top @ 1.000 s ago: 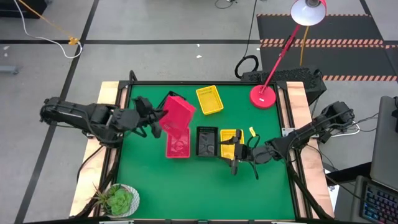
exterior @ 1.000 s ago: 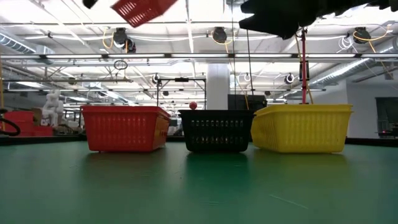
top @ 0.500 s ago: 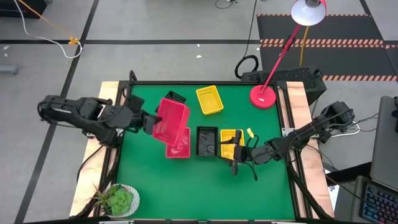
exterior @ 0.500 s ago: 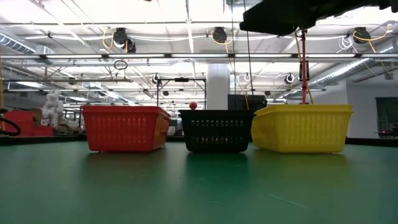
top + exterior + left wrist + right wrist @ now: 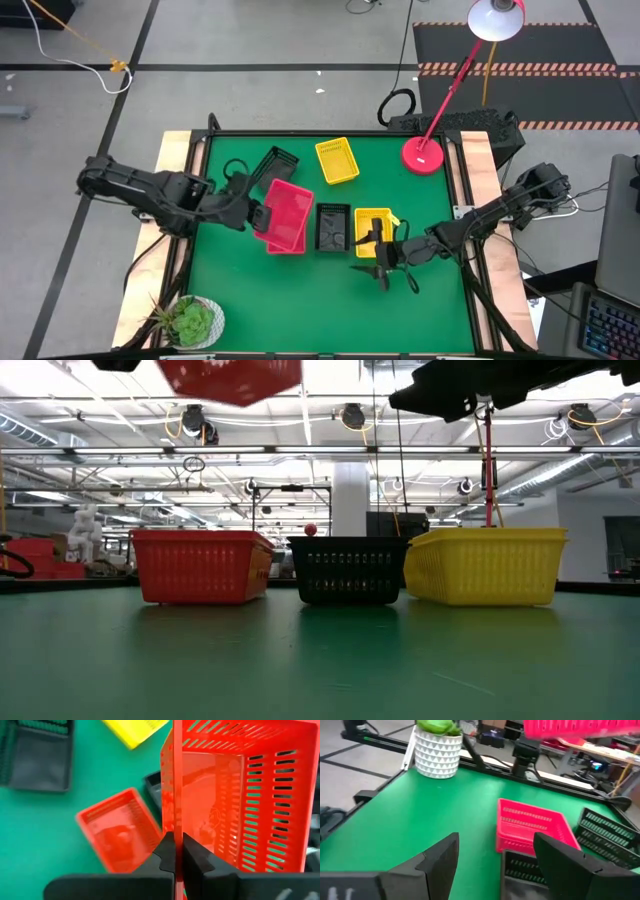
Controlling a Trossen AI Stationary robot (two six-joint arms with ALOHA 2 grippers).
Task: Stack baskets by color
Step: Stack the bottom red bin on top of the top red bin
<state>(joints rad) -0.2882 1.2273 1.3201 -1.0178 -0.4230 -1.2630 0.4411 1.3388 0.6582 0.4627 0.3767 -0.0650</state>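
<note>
My left gripper [image 5: 255, 214] is shut on a red basket [image 5: 286, 210], which it holds in the air over a second red basket [image 5: 283, 243] standing on the green table. The low view shows the held basket [image 5: 230, 378] high above the row of red [image 5: 200, 565], black [image 5: 348, 570] and yellow [image 5: 485, 565] baskets. Another black basket [image 5: 275, 161] and another yellow one [image 5: 337, 160] lie farther back. My right gripper [image 5: 385, 268] stands open near the yellow basket [image 5: 372, 228], with nothing between its fingers. My left gripper pinches one side wall [image 5: 173, 820] of the red basket between its two fingers, one finger inside the basket and one outside. The fingers come from the table's left, slanting down. The basket is lifted clear and tilted above the red basket on the table [image 5: 117, 835].
A round red lamp base [image 5: 423, 154] stands at the far right corner. A white plant pot [image 5: 193, 322] stands at the near left corner. In the right wrist view a black basket [image 5: 607, 837] lies to the right of the red one [image 5: 532, 827].
My left gripper has carried the red basket toward the table's near edge, to over the red basket on the table. It has rolled, so the basket now lies flatter. My right gripper has turned a little in place.
</note>
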